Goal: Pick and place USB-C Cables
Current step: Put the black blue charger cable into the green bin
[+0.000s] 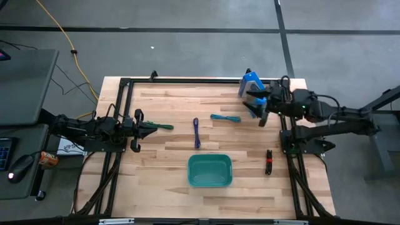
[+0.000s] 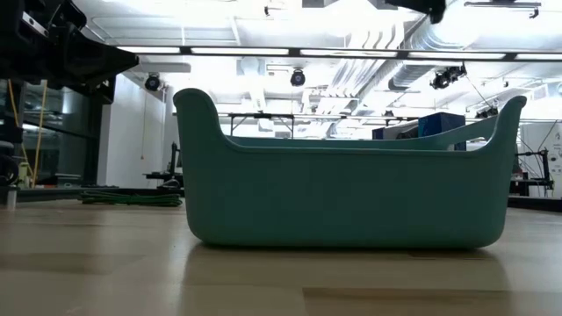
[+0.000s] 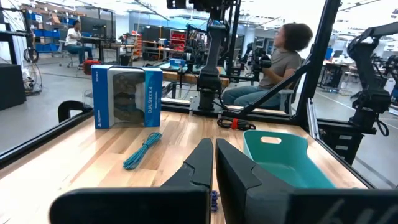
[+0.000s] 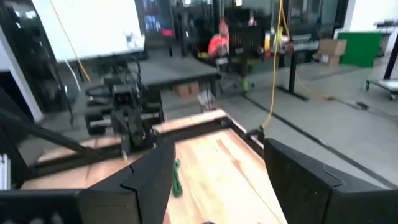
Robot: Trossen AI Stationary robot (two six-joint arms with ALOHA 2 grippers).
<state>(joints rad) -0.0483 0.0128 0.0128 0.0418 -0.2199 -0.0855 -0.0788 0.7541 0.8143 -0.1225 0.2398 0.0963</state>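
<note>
Four cables lie flat on the wooden table. The green one [image 1: 164, 127] is just beyond my left gripper [image 1: 150, 129], and the low view shows it [image 2: 132, 199] resting on the table. The purple-blue one [image 1: 196, 132] is mid-table, the teal one [image 1: 225, 117] lies toward the far side [image 3: 142, 151], and the red-and-black one [image 1: 269, 161] is near the right rail. My left gripper [image 3: 210, 163] is shut and holds nothing. My right gripper [image 1: 261, 112] hovers open [image 4: 217, 163] at the far right, beside the blue box.
A teal tub [image 1: 210, 170] stands near the table's near edge [image 2: 342, 189]. A blue box [image 1: 252, 83] stands upright at the far right corner [image 3: 127, 96]. Black rails frame the table. A person [image 3: 280, 62] sits beyond the table's right side.
</note>
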